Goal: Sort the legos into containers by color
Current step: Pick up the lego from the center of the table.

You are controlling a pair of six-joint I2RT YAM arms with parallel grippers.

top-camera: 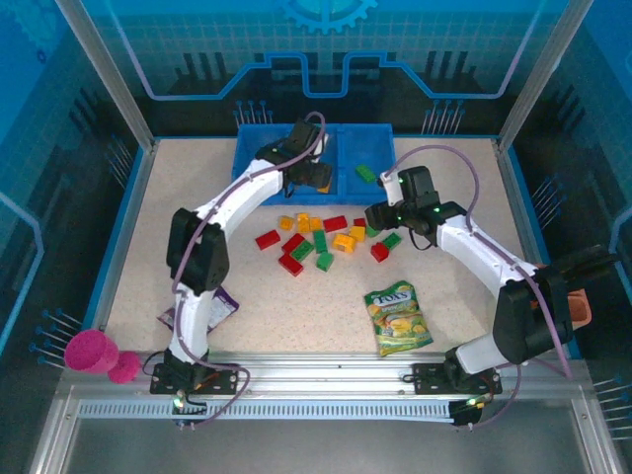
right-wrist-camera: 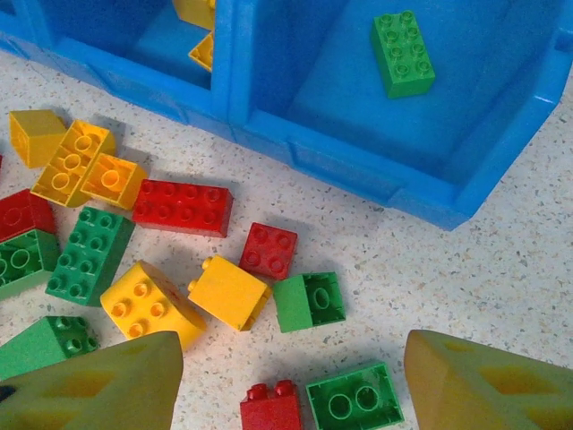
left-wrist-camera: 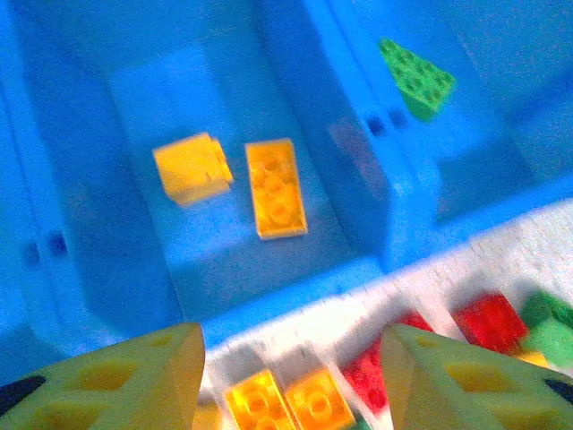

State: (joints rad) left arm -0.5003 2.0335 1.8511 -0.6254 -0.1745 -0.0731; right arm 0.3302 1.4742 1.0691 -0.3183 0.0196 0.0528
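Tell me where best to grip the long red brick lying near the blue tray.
Grip the long red brick across its two long smooth sides, near the middle, coming straight down from above: it lies flat, studs up, and a yellow brick crowds one short end.

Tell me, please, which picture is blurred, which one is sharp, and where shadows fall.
Left wrist view: motion-blurred, tinted blue, the yellow bricks smeared. Right wrist view: sharp, studs clear on the green brick, soft shadows beside the loose bricks. Top external view: evenly lit, fairly sharp.

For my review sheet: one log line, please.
left end effector open above yellow legos in tray | right end effector open above loose legos
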